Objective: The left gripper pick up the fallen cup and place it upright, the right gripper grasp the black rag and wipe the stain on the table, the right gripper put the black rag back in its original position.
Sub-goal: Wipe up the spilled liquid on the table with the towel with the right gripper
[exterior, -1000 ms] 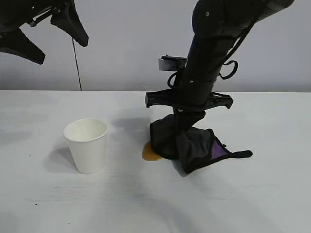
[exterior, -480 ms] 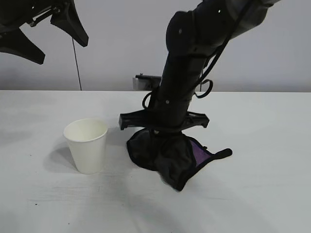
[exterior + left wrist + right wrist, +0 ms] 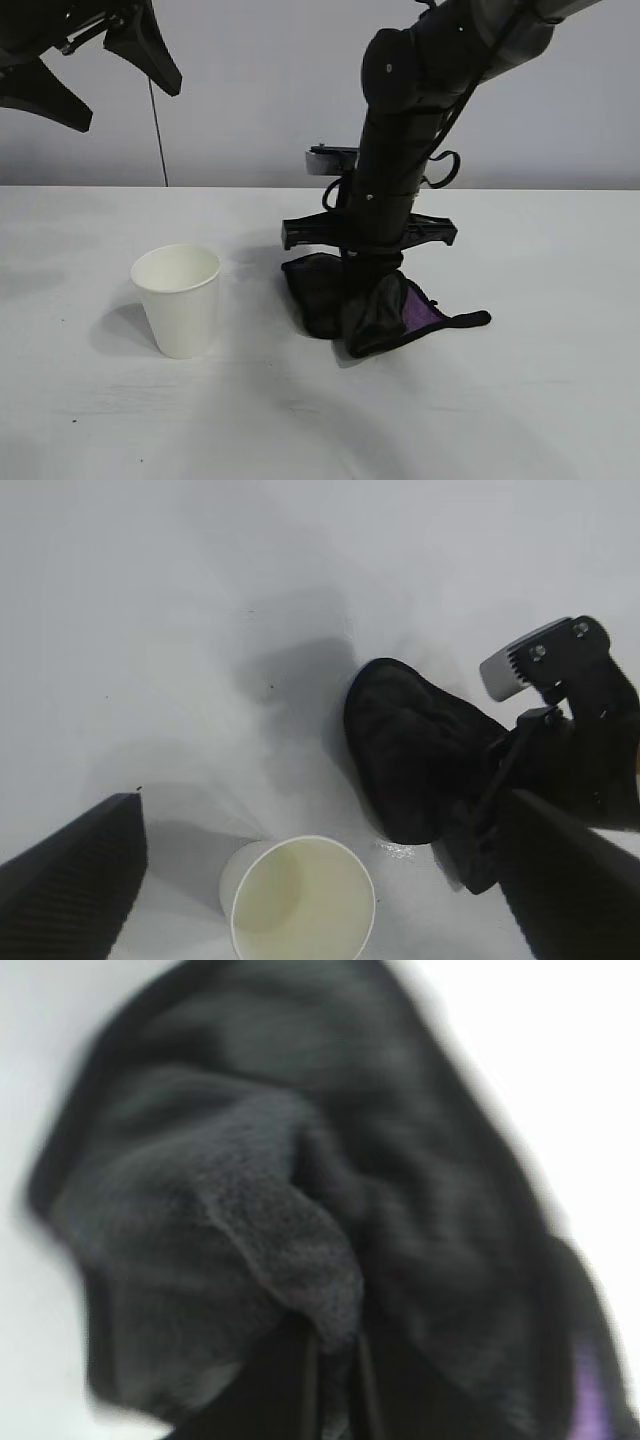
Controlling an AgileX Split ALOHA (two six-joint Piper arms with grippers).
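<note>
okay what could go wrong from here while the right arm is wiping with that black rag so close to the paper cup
1. The cup stands upright just beside the black rag; a wide sweep toward it by the right end effector could knock it over again.
2. The rag is bunched, with one corner trailing on the table, so it may smear liquid rather than lift it; the stain is hidden beneath.
3. The left end effector hangs open above the cup, away from the wiping.

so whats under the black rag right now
Only the white table shows around the black rag, which the right hand presses down. No amber stain is visible in any view; whatever lies beneath the cloth is covered, so it cannot be checked.
</note>
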